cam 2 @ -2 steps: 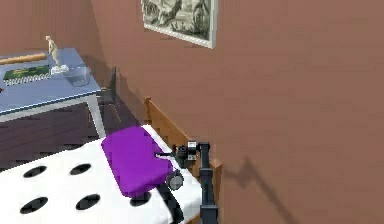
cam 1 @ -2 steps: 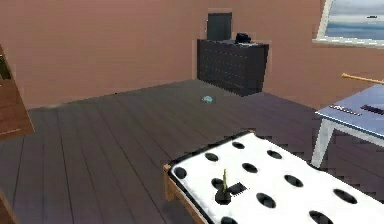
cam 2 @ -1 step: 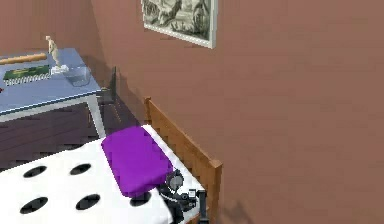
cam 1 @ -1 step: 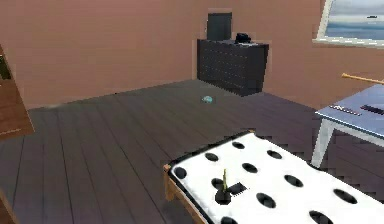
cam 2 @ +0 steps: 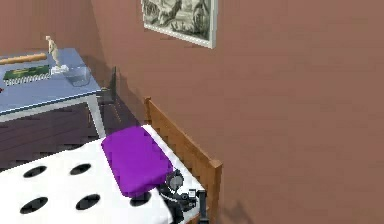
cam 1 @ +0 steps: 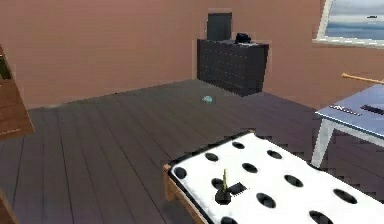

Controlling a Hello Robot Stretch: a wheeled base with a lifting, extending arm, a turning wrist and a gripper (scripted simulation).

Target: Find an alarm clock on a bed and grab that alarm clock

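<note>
At the forward view's left edge a brown wooden piece [cam 1: 10,100] stands over the dark plank floor [cam 1: 100,130]. Farther along, a small pale blue thing [cam 1: 207,99] lies on the floor, too small for me to name. Behind it a dark dresser [cam 1: 232,66] stands against the pink wall, with a dark box [cam 1: 218,25] and a small black thing [cam 1: 243,38] on top. Low in the middle is the bed [cam 1: 280,165], its white cover spotted with black. On it sits a small dark thing with a thin yellowish stalk [cam 1: 225,188] that I cannot make out. At the right a blue-grey table [cam 1: 350,118] stands below a window [cam 1: 350,20]. In the arm side view the table [cam 2: 60,95] is at the left, carrying a wooden stick [cam 2: 20,58] and a pale upright figure [cam 2: 52,50]. A framed picture [cam 2: 180,20] hangs on the wall above. Below it the bed [cam 2: 60,180] runs along a wooden headboard [cam 2: 185,145], with a purple pillow [cam 2: 135,160] lying against it. The alarm clock [cam 2: 175,182], small and round with a grey face, rests on the bed at the pillow's near right corner, beside the headboard. My gripper [cam 2: 180,203] is right at the clock, at the bottom edge. I cannot tell whether my fingers are apart or together, nor whether I hold anything
</note>
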